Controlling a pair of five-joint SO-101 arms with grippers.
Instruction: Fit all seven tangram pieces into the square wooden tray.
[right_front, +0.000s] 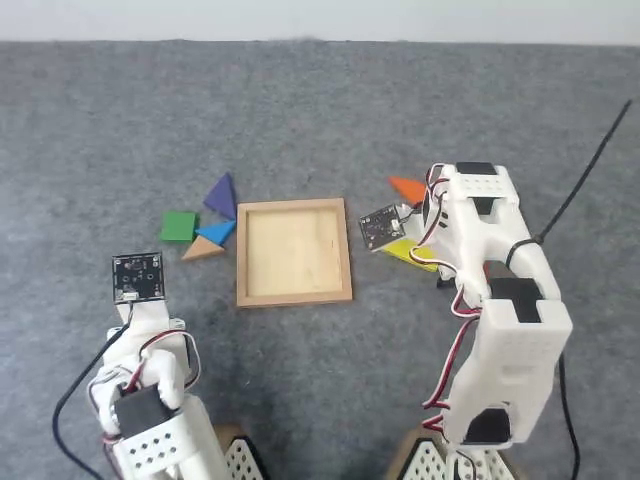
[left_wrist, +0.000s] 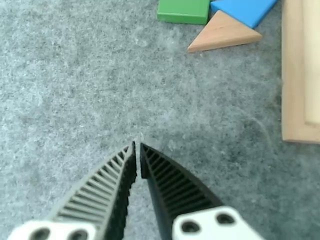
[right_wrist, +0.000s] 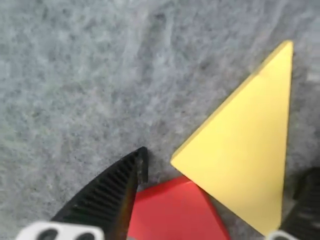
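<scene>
- High view: the tray (right_front: 294, 296) sits mid-worktop (right_front: 300, 110) with nothing in it yet. The green square (right_front: 179, 226) plus the purple (right_front: 222, 194), blue (right_front: 217, 232) and tan (right_front: 202, 249) triangles are just left of it. The orange piece (right_front: 407, 188) and yellow triangle (right_front: 410, 252) are right, by the right arm.
- Left wrist view: the left gripper (left_wrist: 137, 148) has its fingers pressed together on nothing, over bare worktop near the tan triangle.
- Right wrist view: the right gripper (right_wrist: 222, 172) has its fingers spread wide, straddling the yellow triangle and a red piece (right_wrist: 177, 210) that seems to touch it.
- The pieces look light, stiff, thin and probably slick. I'd pinch across opposite edges, down low.
</scene>
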